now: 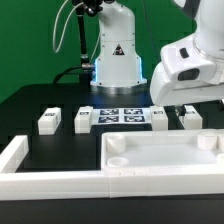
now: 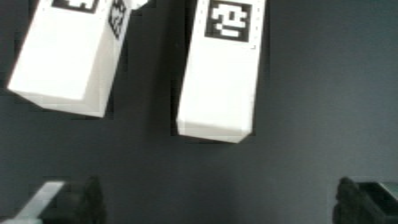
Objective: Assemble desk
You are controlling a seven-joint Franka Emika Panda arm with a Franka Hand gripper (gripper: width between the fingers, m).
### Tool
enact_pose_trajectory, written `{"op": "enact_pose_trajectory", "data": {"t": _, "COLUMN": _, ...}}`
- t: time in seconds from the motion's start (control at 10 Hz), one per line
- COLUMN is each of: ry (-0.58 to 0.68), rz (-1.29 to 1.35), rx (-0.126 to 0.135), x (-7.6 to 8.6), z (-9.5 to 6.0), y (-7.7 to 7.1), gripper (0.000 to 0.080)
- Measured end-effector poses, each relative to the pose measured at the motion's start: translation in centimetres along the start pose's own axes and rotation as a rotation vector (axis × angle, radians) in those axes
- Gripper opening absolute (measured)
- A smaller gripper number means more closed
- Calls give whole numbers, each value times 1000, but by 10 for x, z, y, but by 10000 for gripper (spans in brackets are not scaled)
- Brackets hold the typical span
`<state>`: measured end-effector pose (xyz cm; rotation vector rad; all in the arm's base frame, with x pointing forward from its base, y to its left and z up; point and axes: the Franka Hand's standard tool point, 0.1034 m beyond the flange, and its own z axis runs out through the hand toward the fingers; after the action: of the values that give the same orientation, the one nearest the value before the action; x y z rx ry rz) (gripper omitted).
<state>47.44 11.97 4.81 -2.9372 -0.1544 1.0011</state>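
Flat white rimmed tabletop (image 1: 165, 160), round corner holes; four tagged white legs (image 1: 82, 119) in a row beyond.

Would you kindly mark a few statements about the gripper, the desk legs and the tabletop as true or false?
1. The gripper is open and empty. True.
2. Four legs lie loose on the table. True.
3. One leg already stands in the tabletop. False: every leg lies apart from it, farther back on the table.
4. The marker board lies on the tabletop. False: it lies on the table itself, with two legs on either side.
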Motion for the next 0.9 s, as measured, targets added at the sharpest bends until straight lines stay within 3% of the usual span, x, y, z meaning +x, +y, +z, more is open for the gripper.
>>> {"op": "enact_pose_trajectory", "data": {"t": 0.3, "ry": -261, "rz": 76, "rx": 5, "x": -7, "z": 28, "y": 3, "gripper": 649}}
{"op": "enact_pose_trajectory", "data": {"t": 0.7, "ry": -241, "rz": 68, "rx": 8, "x": -2, "z": 27, "y": 1, "gripper": 649}}
{"op": "enact_pose_trajectory", "data": {"t": 0.9, "ry": -290, "rz": 132, "rx": 64, "x": -2, "z": 38, "y": -8, "gripper": 649}}
